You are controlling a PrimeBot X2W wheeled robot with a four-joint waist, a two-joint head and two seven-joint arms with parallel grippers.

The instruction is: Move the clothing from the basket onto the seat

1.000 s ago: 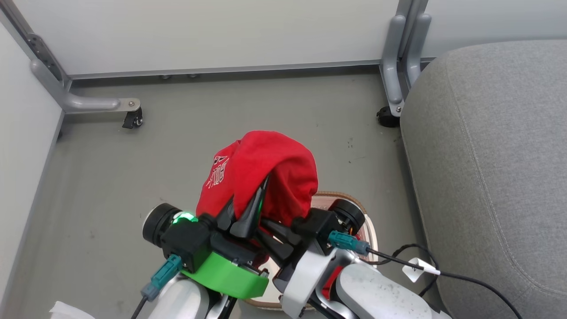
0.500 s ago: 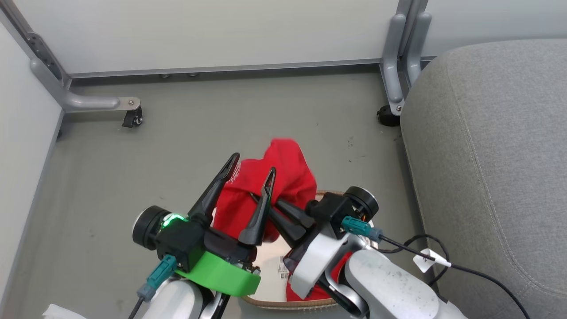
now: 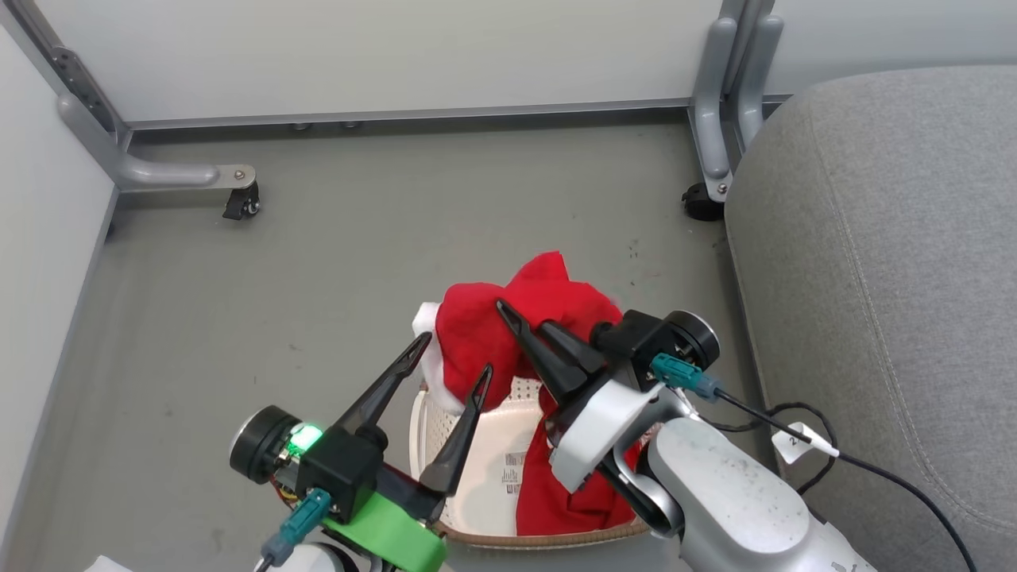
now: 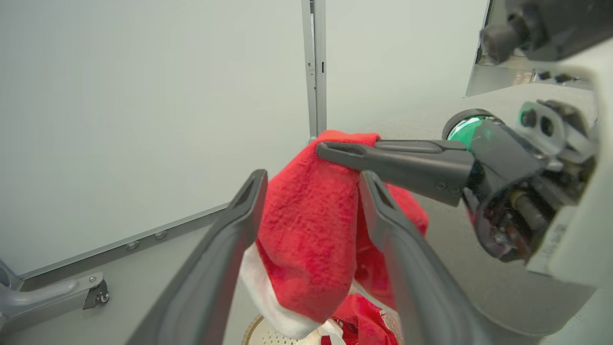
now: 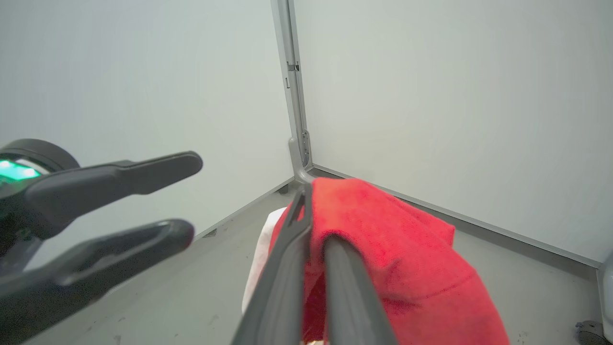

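- Left gripper (image 3: 453, 356), by the left wall of the basket (image 3: 425, 421): I read its fingers as spread wide and holding nothing. In the right wrist view it (image 5: 189, 196) stands apart from the cloth.
- The basket is white and perforated with a brown woven rim. A printed label (image 3: 512, 469) shows on its bottom.
- Second garment (image 3: 556, 492): red, lying slumped inside the basket against its right wall.
- Right gripper (image 3: 524, 318), above the basket's far rim: fingers pinched narrow on the clothing (image 3: 477, 326).
- The clothing is bright red, fuzzy fabric with a white cuff (image 4: 258, 282) at its lower left edge. It is bunched over the closed fingers and hangs down toward the basket's far-left corner. I cannot tell whether the lowest fold touches the rim.
- Floor (image 3: 318, 262): bare grey, open left of the basket and beyond it.
- Black cable (image 3: 794, 433): loops from the right arm just right of the basket.
- The seat (image 3: 890, 238): light grey, right of the basket. Its rounded, seamed edge runs near the cable and its top is bare.
- Frame leg with caster (image 3: 238, 199): far left beyond the basket.
- Grey post (image 3: 719, 103): far right beyond the basket.
- Pale wall panels (image 3: 397, 56): farthest of all.
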